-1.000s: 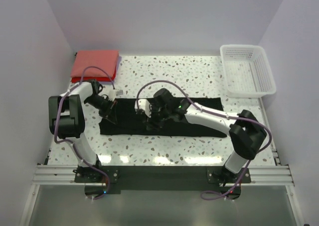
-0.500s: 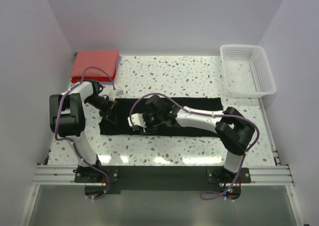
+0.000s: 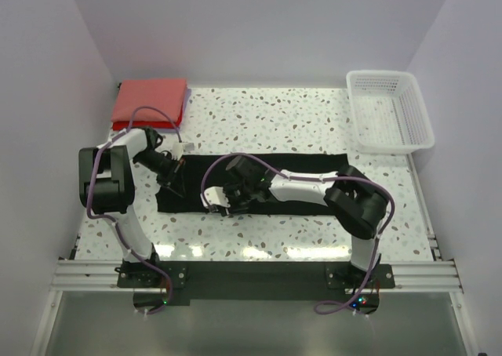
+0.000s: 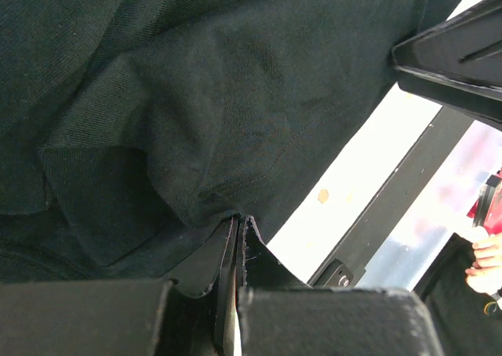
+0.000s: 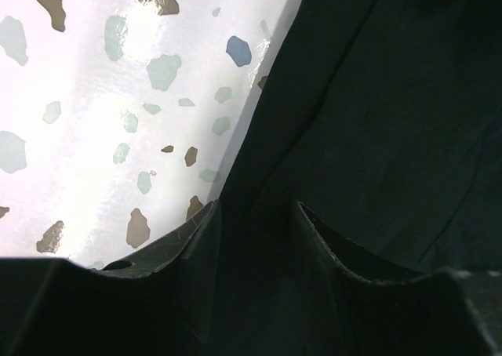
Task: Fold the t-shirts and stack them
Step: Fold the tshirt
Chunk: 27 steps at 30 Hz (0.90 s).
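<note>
Far left corner of the white speckled surface (image 3: 267, 117): I see folded coral-red t-shirts (image 3: 149, 101), stacked. Left tool (image 4: 237, 234) is pressed together, pinching a fold of the all-black cloth t-shirt (image 3: 314, 164), which lies as a long strip across mid-surface. Right tool (image 5: 255, 215) is spread, down on the shirt's near edge. White plastic lattice basket (image 3: 390, 109) sits far right.

The right arm (image 3: 294, 185) covers the middle of the flat black cloth t-shirt (image 3: 182, 202). The left wrist view crops this shirt at top and left; its background is blurred.
</note>
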### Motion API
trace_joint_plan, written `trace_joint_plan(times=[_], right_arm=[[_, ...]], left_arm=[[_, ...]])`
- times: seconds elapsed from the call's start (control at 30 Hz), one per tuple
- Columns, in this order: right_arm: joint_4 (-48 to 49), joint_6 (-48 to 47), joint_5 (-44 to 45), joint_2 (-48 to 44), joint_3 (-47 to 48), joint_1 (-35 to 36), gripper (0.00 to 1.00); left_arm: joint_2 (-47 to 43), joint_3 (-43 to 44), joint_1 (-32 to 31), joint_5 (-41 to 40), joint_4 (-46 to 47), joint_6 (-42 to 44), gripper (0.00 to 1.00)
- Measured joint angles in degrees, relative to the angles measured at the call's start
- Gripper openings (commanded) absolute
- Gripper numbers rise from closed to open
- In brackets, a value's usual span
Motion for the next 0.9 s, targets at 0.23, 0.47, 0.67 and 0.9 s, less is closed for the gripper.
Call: trace_joint_plan(times=[0.23, 0.47, 0.67, 0.9], right_arm=[[-0.4, 0.8, 0.2, 0.7, 0.2, 0.0, 0.39], [-1.0, 1.9, 0.1, 0.7, 0.7, -1.0, 0.29], [-2.1, 3.2, -0.1, 0.7, 2.7, -3.1, 0.22], [-3.0, 3.6, -0.5, 0.7, 3.5, -3.5, 0.32]], left_arm=[[0.0, 0.0, 0.0, 0.0, 0.0, 0.0, 0.0], [0.0, 0.0, 0.0, -0.1, 0.0, 0.2, 0.0], [0.2, 0.0, 0.0, 0.0, 0.0, 0.2, 0.0], [0.6, 0.0, 0.0, 0.0, 0.0, 0.2, 0.0]])
